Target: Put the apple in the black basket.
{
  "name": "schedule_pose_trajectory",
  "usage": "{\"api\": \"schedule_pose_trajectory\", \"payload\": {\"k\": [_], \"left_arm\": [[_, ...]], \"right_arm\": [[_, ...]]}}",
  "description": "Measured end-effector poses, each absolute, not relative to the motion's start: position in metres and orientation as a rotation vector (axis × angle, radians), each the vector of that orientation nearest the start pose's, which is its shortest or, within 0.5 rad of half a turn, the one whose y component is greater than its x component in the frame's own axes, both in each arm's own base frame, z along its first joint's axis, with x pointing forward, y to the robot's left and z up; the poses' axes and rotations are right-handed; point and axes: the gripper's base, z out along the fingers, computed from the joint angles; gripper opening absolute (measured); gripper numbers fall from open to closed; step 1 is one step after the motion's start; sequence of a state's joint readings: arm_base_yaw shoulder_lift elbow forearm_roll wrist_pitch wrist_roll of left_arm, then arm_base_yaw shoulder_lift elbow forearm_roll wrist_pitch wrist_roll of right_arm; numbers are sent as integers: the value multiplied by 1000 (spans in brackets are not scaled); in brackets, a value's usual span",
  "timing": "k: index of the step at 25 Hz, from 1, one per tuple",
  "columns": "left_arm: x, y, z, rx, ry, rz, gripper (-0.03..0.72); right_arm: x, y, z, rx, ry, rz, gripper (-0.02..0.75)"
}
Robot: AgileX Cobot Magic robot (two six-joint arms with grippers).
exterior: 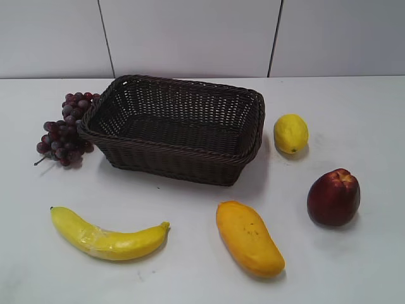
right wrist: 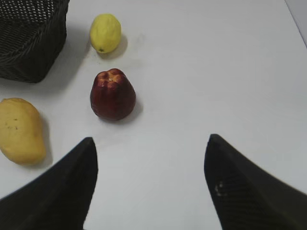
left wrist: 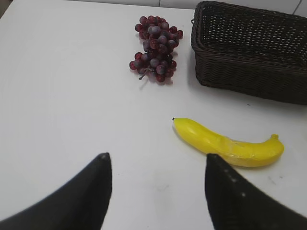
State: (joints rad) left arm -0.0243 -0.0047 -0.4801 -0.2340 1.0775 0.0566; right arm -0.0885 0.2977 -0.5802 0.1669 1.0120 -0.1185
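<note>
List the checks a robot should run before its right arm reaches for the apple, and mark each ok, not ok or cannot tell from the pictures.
1. Right gripper open, nothing held: ok.
2. Apple in the right wrist view, ahead and left of the fingers: ok.
3. Room around the apple: ok; lemon and mango lie apart from it.
4. Basket free to receive it: ok; nothing inside.
5. Left gripper out of the way: ok; open, over bare table near the banana.
6. Apple's stability when gripped: cannot tell.
</note>
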Motion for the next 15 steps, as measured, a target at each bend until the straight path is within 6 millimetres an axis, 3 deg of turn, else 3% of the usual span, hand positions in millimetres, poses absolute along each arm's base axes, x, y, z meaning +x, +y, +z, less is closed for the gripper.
{"api": "schedule_pose_trajectory", "payload": {"k": [6, 15], "left_arm": [[-6, -18, 272, 94, 2061, -262, 462], [-6, -18, 272, 94, 2061, -262, 462]], "right_arm": [[86, 12, 311, 30, 2431, 227, 525], [161, 8, 291, 33, 2768, 321, 525]]}}
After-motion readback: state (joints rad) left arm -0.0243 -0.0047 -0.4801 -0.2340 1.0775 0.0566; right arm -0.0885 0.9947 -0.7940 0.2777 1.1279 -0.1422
